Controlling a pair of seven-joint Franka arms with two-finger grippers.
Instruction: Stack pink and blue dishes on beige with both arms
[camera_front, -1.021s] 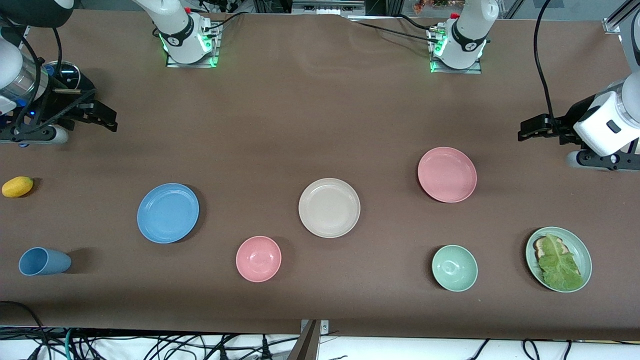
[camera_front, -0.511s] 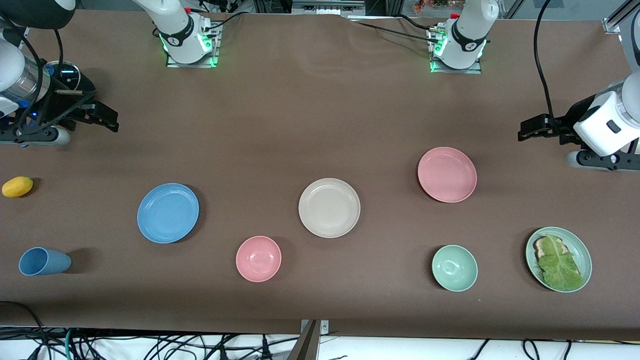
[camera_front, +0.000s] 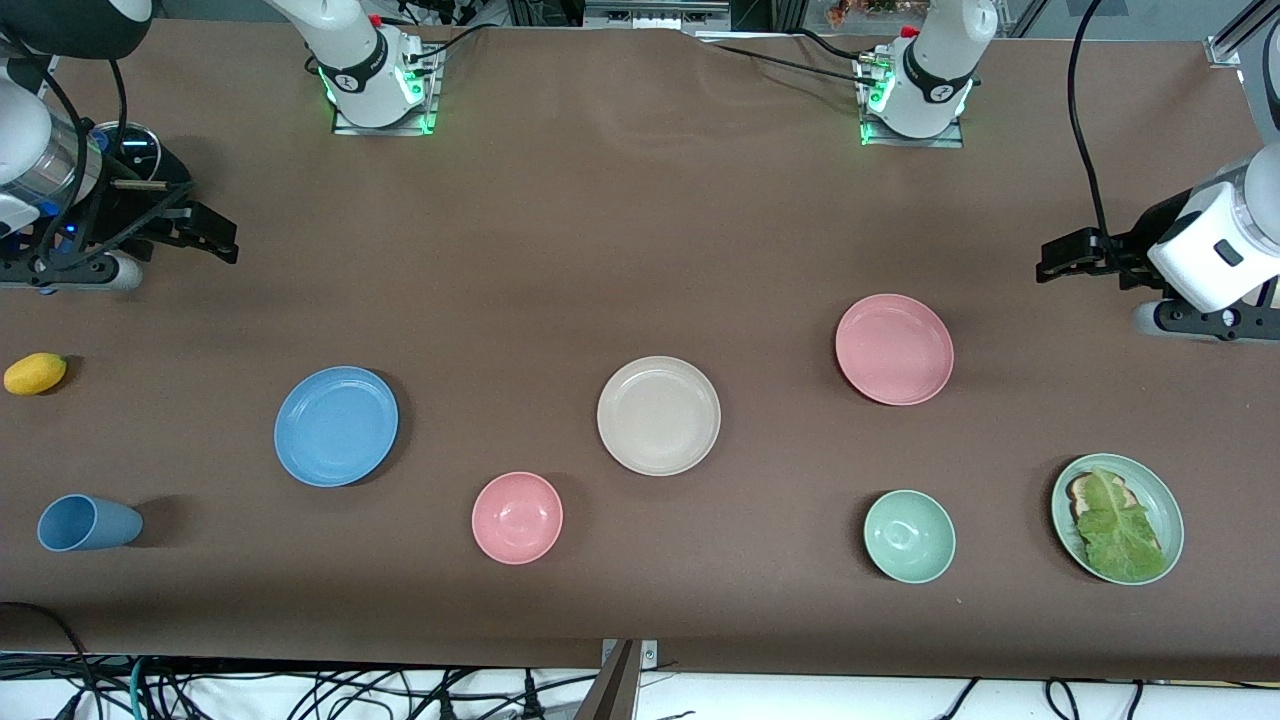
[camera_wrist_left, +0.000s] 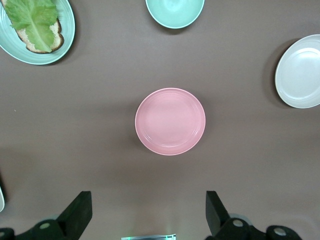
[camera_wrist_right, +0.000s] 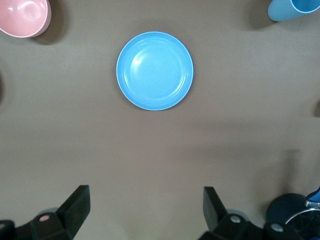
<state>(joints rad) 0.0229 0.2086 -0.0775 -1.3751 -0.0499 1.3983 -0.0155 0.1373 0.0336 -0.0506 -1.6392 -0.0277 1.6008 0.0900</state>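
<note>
Nothing is stacked yet: pink plate sits at beige plate's two o'clock, blue plate at nine. Left end effector and right end effector hover released, empty, over the desk.

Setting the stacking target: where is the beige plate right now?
In the front view the beige plate lies bare mid-table, between the blue plate and the pink plate, with the pink bowl nearer the camera.

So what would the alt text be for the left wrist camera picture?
A pink plate lies alone on a brown table, below the left gripper, whose open fingers show at the edge. A green bowl, a beige plate and a green plate with lettuce lie around it.
</note>
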